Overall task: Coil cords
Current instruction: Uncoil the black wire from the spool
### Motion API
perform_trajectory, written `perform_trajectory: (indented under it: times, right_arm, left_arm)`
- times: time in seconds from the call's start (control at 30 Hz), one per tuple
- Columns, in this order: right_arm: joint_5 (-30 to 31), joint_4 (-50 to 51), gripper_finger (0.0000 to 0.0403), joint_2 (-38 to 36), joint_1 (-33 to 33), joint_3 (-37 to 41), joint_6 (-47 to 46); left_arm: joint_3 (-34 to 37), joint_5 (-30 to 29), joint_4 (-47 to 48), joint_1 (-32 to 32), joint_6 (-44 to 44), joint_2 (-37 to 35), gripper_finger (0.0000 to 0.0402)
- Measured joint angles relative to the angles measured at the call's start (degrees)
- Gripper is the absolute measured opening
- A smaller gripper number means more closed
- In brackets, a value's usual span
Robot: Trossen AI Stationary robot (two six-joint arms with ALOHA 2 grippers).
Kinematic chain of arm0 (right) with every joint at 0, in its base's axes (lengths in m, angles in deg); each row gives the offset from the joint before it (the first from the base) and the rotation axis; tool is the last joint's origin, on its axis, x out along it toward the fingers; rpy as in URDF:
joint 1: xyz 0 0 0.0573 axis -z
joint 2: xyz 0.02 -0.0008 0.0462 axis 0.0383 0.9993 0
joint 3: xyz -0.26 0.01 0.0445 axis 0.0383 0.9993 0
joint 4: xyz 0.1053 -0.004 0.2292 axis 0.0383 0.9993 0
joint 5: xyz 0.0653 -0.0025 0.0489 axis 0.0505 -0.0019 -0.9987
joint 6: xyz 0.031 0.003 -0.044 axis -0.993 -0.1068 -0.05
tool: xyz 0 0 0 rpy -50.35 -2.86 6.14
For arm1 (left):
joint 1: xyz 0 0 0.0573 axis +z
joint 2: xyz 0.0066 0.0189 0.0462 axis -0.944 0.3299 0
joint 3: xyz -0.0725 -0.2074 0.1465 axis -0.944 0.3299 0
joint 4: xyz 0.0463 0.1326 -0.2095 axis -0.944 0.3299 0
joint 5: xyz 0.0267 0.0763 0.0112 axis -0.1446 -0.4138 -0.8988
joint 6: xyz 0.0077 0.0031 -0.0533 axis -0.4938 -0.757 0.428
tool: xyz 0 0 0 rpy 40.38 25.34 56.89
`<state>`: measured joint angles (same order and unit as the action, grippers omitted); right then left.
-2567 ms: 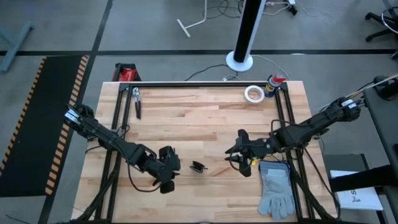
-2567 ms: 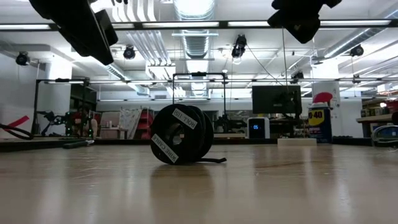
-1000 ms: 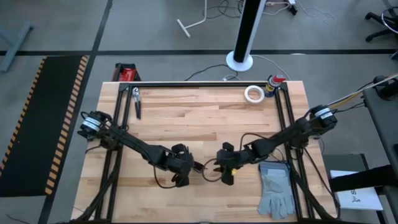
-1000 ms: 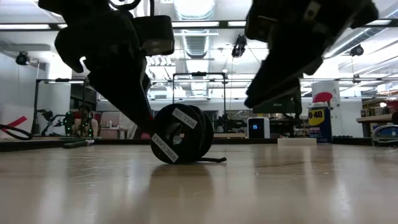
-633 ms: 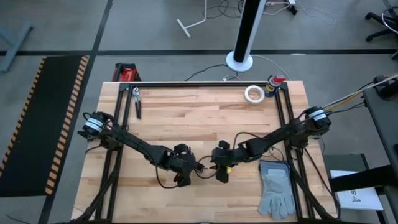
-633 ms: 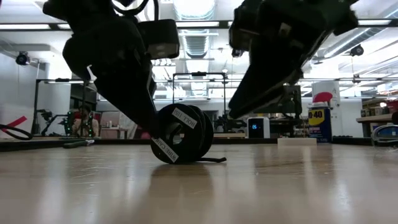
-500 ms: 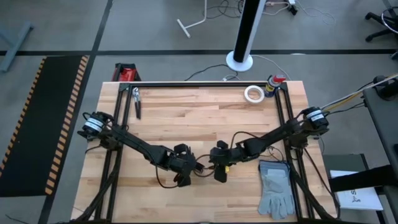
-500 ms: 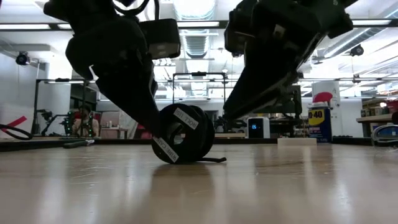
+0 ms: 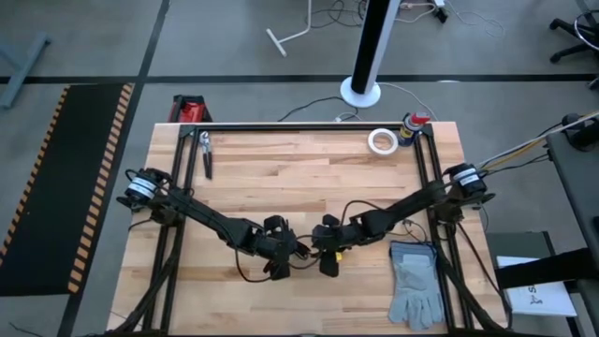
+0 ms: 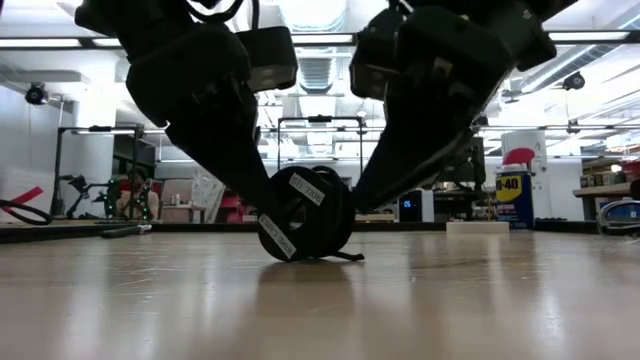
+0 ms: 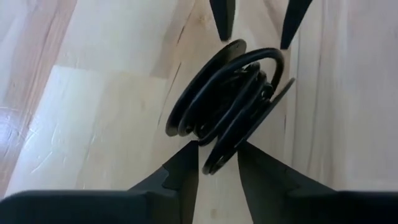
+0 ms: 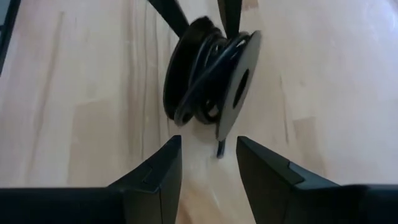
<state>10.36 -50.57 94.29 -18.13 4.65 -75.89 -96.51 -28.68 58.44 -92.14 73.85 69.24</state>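
Coiled black cord stands on edge on the wooden table, near its front middle. Left gripper is down at one side, fingers parted narrowly, straddling the coil's rim. Right gripper is at the opposite side, fingers apart, coil just ahead, ungripped.

One camera looks straight down on the whole table. One sits low at table height, looking across. Two wrist cameras look very close. All see the cord coil.
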Motion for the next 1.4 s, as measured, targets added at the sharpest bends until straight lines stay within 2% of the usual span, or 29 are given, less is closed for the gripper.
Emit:
perform_trajectory:
  times: [0.27, 0.57, 0.77, 0.9, 1.2, 1.4]
  right_arm:
    - [-0.7, 0.2, 0.0141, 1.8, 0.2, -1.2, 0.1]
    - [-0.5, 1.8, 0.0141, 1.2, 0.2, -1.2, 0.6]
    - [-1.1, 4.6, 0.0143, -0.6, -0.2, -0.9, 1.3]
    - [-0.6, 4.8, 0.0139, -0.7, -0.2, -0.3, 1.8]
    - [1.1, 4.4, 0.014, -4.2, -0.2, 2.9, 2.1]
    - [2.0, -2.0, 0.0135, -8.1, -0.2, 6.4, 3.6]
  left_arm:
    - [0.0, 0.7, -0.1, 0.2, -0.1, 0.0, 0.0011]
    - [0.0, -0.8, 0.5, 0.2, -0.5, 0.0, 0.0002]
    - [0.0, -4.6, 2.1, 0.2, -6.7, -0.2, 0.0001]
    - [-1.0, -4.9, 3.4, 0.1, -10.4, -0.7, 0.0001]
    - [-8.4, -4.4, 15.4, -0.2, -16.6, -2.7, 0.0]
    - [-12.1, -3.6, 18.4, -0.3, -19.4, -3.9, 0.0]
